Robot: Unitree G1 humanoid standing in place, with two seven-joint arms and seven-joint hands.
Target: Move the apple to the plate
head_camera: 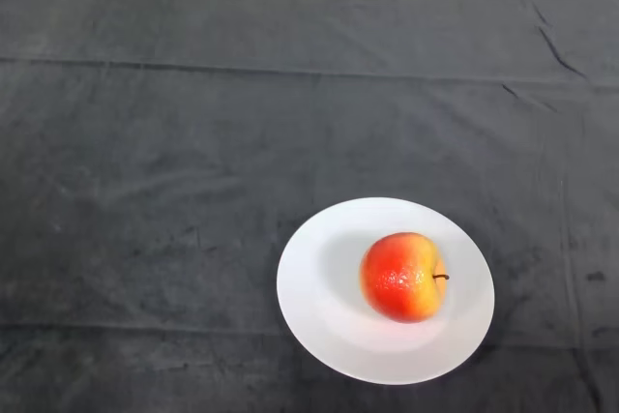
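Dark creased cloth over the table, white plate right of centre, red-yellow apple on it, stem pointing right.

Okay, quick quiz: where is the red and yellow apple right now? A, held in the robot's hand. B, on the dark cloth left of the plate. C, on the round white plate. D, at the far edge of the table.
C: the red and yellow apple rests on the round white plate, right of the plate's middle, stem pointing right.
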